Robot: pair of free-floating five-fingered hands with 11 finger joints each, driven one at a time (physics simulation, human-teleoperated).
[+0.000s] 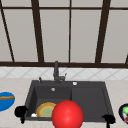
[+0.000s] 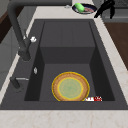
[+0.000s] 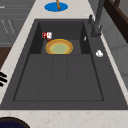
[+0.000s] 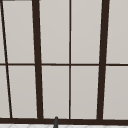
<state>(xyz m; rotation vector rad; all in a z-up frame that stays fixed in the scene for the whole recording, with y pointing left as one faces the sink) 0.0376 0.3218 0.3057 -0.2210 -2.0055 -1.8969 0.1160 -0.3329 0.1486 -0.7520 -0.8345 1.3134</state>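
Black against the pale stone, the left robot hand is hovering at the front left corner of the sink, over the counter edge. It is showing as a dark rounded lump with something thin hanging down, and I cannot tell whether its fingers are curled or straight; it is holding nothing that I can see. The right robot hand is floating at the front right corner of the sink, above the counter's front edge. In the left side view this robot hand is showing straight, spread fingers pointing downward, open and gripping nothing, just beside a dark bowl holding something green. That bowl is sitting on the counter near its right edge.

Nearest the left robot hand, a round plate with an orange rim and greenish middle is lying flat on the floor of the sink's left basin, toward the front wall. A small red and white item is lying just beside it, against that wall. A red ball is showing large in front of the sink's front rim. A blue plate is resting on the counter near the left edge. The dark faucet is standing at the sink's back rim.
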